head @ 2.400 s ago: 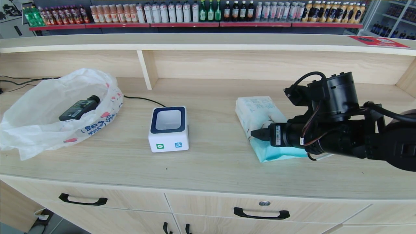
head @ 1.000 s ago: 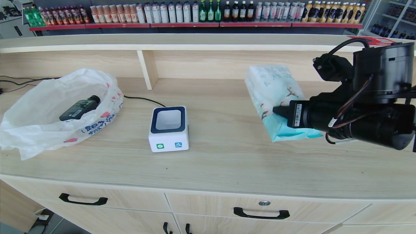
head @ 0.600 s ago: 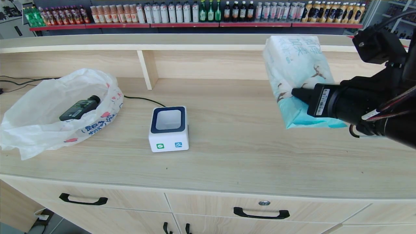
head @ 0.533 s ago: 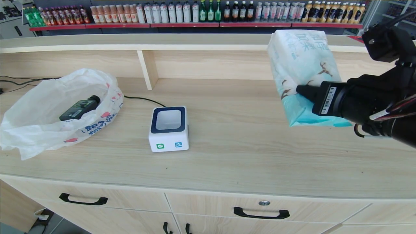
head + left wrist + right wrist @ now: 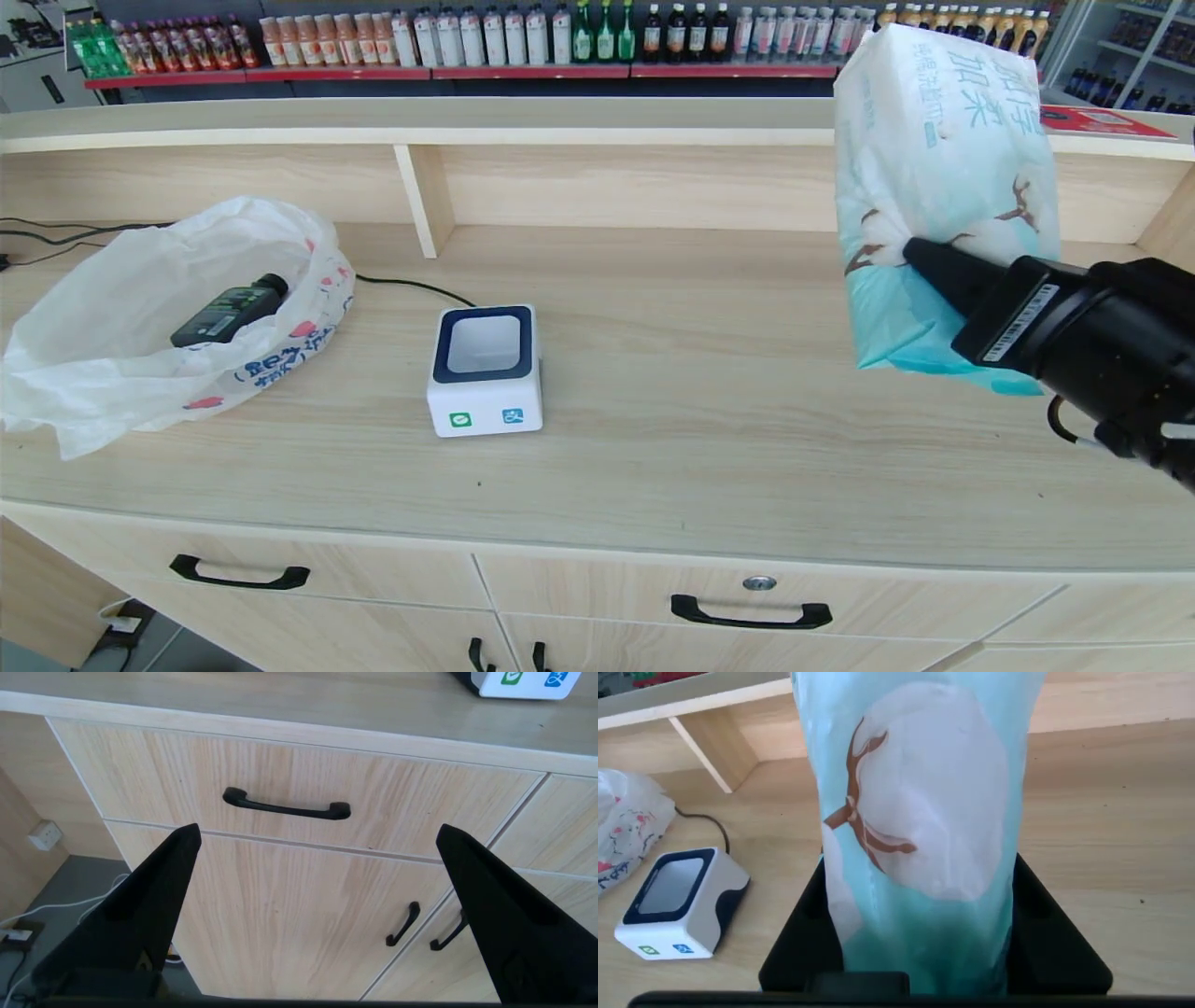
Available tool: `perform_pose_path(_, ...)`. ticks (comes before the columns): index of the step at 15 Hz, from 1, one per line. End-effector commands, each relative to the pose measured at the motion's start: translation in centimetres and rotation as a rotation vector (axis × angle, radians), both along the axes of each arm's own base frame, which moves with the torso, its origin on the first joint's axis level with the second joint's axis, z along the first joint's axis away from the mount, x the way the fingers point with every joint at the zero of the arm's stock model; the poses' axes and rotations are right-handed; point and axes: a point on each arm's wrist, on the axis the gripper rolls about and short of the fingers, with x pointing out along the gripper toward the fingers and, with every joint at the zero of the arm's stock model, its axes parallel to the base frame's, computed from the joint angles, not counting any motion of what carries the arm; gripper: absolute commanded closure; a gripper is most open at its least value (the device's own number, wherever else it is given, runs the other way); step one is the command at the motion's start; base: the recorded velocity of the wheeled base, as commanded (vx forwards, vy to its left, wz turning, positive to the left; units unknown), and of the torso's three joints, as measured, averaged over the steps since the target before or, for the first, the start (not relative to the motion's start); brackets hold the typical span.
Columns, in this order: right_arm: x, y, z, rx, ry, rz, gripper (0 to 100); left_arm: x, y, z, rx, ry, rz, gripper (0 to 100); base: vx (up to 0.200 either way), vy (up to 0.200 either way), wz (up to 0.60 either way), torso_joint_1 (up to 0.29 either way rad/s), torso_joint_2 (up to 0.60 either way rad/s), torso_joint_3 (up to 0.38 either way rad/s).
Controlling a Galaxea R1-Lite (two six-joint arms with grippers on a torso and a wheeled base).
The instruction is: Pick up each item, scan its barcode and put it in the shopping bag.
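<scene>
Holding the left gripper (image 5: 318, 831) wide open down low, facing the drawers (image 5: 280, 765). Clamping the right gripper (image 5: 920, 257) tight on the tissue pack (image 5: 943, 168), holding it upright in the air over the counter's (image 5: 653, 457) right side, well apart from the scanner (image 5: 485, 369) at mid-counter. Showing the shopping bag (image 5: 93, 280) lying open at far left, dark bottle (image 5: 229, 311) inside.

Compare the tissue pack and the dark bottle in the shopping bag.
The tissue pack is held upright in the air by the right gripper; the dark bottle lies on its side inside the shopping bag. The pack is pale and bulky, the bottle dark and slim.
</scene>
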Motion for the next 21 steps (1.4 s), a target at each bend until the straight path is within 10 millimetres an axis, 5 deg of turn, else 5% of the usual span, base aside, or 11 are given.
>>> perform_pose_path(1, -2.2, -0.8, -1.3, 0.057, 0.018, 0.044, 100, 0.0, 0.0, 0.0, 0.000, -0.001, 0.000, 0, 0.000, 0.000, 0.00, 0.000, 0.00, 0.000)
perform_pose_path(7, -5.4, -3.1, -4.4, 0.209, 0.083, 0.197, 100, 0.0, 0.0, 0.0, 0.000, -0.001, 0.000, 0, 0.000, 0.000, 0.00, 0.000, 0.00, 0.000)
perform_pose_path(10, -5.4, -2.7, -4.3, 0.250, 0.098, 0.221, 100, 0.0, 0.0, 0.0, 0.000, -0.001, 0.000, 0, 0.000, 0.000, 0.00, 0.000, 0.00, 0.000)
perform_pose_path(17, -9.6, 0.2, -5.2, 0.480, 0.235, 0.615, 100, 0.0, 0.0, 0.0, 0.000, -0.001, 0.000, 0, 0.000, 0.000, 0.00, 0.000, 0.00, 0.000)
perform_pose_path(21, -10.0, 0.5, -5.3, 0.615, 0.315, 0.661, 100, 0.0, 0.0, 0.0, 0.000, -0.001, 0.000, 0, 0.000, 0.000, 0.00, 0.000, 0.00, 0.000)
